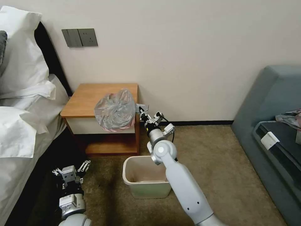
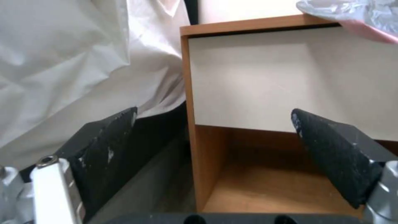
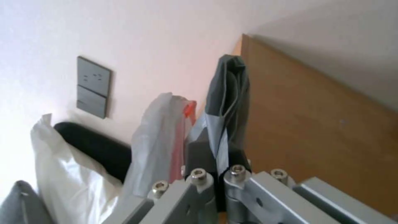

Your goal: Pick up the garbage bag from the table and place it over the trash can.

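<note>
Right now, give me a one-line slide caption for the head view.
Right gripper pinches the garbage bag at the table edge, above the trash can; left gripper waits low beside the bed.

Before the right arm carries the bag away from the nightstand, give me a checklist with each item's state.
1. Right claw shut on the garbage bag's edge: ok; the right wrist view shows film pinched between the fingers.
2. Bag lifted free of the table: cannot tell; it bulges over the front edge.
3. Trash can upright, open, on the carpet below: ok.
4. Bag's mouth spread for the bin: not ok, it is bunched.
5. Left claw open, low by the bed, out of the way: ok.
</note>
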Controlling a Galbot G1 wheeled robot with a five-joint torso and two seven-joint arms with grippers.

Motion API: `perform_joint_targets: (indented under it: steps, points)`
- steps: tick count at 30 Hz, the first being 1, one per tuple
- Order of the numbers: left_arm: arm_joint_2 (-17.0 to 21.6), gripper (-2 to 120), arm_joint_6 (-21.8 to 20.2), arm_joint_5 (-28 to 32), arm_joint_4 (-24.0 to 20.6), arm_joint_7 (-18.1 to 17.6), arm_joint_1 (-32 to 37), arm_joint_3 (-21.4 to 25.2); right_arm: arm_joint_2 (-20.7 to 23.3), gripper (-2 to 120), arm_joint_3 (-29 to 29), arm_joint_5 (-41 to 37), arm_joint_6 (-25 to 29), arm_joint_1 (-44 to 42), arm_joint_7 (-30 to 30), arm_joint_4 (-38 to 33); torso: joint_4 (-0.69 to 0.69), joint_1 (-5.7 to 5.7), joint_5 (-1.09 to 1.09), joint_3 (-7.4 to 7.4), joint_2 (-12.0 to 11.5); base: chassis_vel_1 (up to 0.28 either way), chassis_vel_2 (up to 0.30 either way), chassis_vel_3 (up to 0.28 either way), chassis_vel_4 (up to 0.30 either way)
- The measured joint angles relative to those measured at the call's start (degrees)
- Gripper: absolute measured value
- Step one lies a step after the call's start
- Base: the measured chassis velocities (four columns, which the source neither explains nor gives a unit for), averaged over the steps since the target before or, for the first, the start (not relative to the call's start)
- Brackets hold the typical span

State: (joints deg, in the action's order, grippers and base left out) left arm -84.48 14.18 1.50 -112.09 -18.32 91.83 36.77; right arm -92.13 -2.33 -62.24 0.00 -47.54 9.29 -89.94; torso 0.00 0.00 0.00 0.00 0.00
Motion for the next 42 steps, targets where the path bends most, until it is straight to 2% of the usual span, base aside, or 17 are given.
perform_joint_targets:
  steps: [10, 16, 20, 27, 31, 37, 42]
  points:
    - [0.17, 98, -0.01, 1.28, -0.07, -0.27, -0.76, 0.09, 0.09, 0, 2.77, 0.87, -0.56, -6.49, 8.94, -11.72, -0.01, 0.0, 0.0, 0.0, 0.0, 0.0, 0.0, 0.0, 0.0]
    - [0.37, 98, -0.01, 1.72, -0.11, -0.72, -0.87, 0.15, 2.22, 0, 4.43, 2.04, -1.17, -10.71, 12.65, -16.95, -0.01, 0.0, 0.01, 0.0, 0.0, 0.0, 0.0, 0.0, 0.0]
    - [0.4, 98, -0.01, 1.76, -0.08, -0.78, -0.86, 0.15, 3.43, 0, 4.95, 2.3, -1.21, -12.4, 13.39, -18.68, 0.0, 0.0, 0.0, 0.0, 0.0, 0.0, 0.0, 0.0, 0.0]
    - [0.33, 99, -0.21, 1.84, 0.47, -1.32, -1.23, -0.17, 7.84, 0, 6.04, 3.21, -1.61, -20.14, 13.45, -23.96, -0.01, 0.0, 0.01, -0.01, 0.0, 0.0, 0.0, 0.0, 0.0]
    - [0.1, 99, -0.19, 1.79, 0.75, -1.34, -1.32, -0.41, 9.07, 0, 6.56, 4.17, -1.35, -23.1, 13.26, -24.63, -0.01, 0.0, 0.01, -0.01, 0.0, 0.0, 0.0, 0.0, 0.0]
    - [-0.31, 99, -0.14, 1.69, 1.33, -1.37, -1.66, -0.91, 13.17, 0, 7.74, 7.42, 0.85, -32.24, 11.4, -25.39, -0.01, 0.0, 0.0, -0.01, 0.0, 0.0, 0.0, 0.0, 0.0]
    - [-0.23, 99, -0.12, 1.69, 1.52, -1.41, -1.82, -0.97, 14.03, 0, 6.75, 7.88, 2.02, -34.15, 10.51, -25.76, -0.01, 0.0, 0.0, -0.01, 0.0, 0.0, 0.0, 0.0, 0.0]
